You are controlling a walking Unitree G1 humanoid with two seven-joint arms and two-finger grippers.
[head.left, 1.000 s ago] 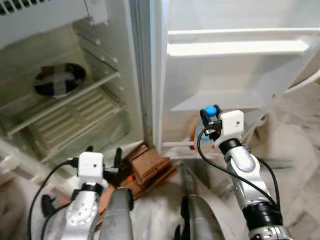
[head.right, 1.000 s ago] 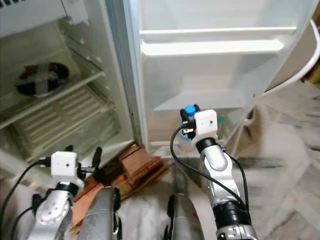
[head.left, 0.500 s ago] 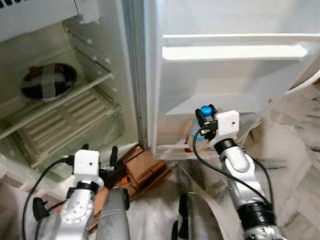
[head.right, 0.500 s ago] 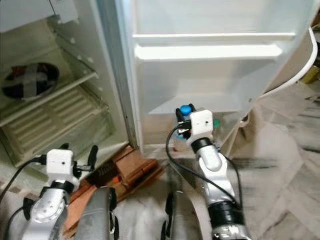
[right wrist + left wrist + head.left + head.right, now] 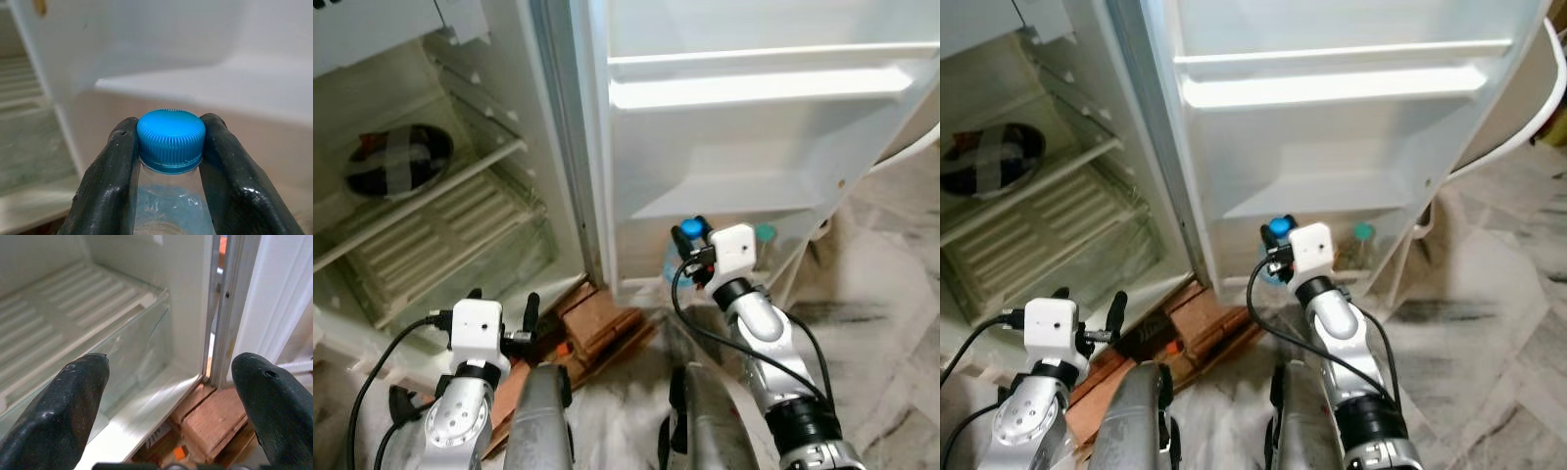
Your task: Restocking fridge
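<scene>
While the white fridge door stands open, restocking is midway

Right claw grips a blue-capped clear plastic bottle near the lowest door shelf; left claw hangs open

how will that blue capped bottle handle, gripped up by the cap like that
The bottle looks like thin clear plastic, so probably squashy lower down. The right gripper pinches it at the ridged blue cap, likely a firm hold, though the body may swing. It seems to hold water, so fairly heavy.
</scene>
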